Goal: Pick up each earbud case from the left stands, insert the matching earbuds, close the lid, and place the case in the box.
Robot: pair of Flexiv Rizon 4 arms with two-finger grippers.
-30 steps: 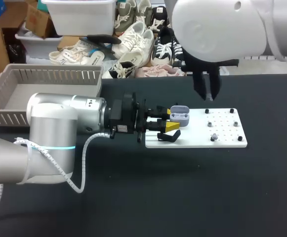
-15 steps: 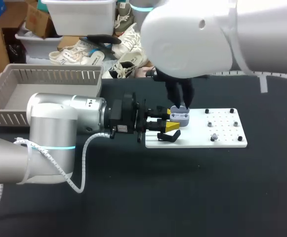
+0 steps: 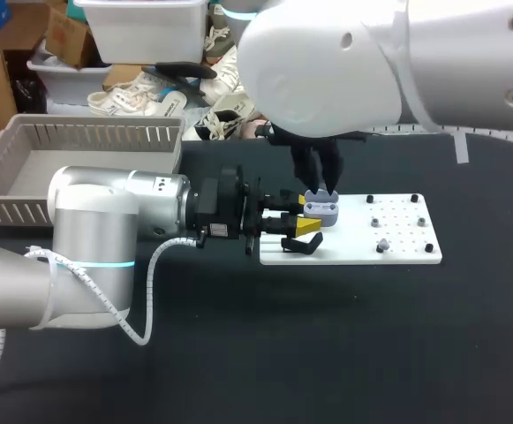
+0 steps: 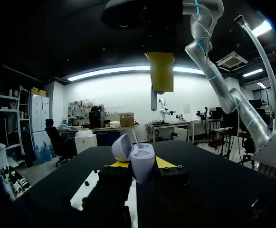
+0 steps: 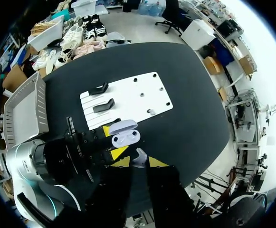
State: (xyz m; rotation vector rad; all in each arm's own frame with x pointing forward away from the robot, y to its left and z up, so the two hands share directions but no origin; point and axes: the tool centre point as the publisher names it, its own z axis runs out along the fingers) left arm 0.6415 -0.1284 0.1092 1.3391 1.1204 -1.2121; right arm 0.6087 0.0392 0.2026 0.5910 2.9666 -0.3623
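Observation:
My left gripper (image 3: 306,215) lies level over the white board's (image 3: 397,256) left end, shut on a lavender earbud case (image 3: 323,209). The case's lid stands open. In the left wrist view the case (image 4: 142,162) sits between the yellow tips, lid tilted back. My right gripper (image 3: 321,184) hangs just above the case, pointing down. In the right wrist view a small white earbud (image 5: 140,157) is pinched between its yellow fingertips (image 5: 120,162), with the open case (image 5: 123,135) below. Another earbud (image 3: 382,245) stands on the board.
A grey slatted basket (image 3: 26,210) sits at the table's far left. A black stand (image 3: 300,243) rises from the board's left end under my left gripper. Small black pegs (image 3: 370,199) dot the board. Dark tabletop lies open in front of the board.
My right arm swung in from the right, from over the board's far edge to just above the open case. The left arm and the case kept still.

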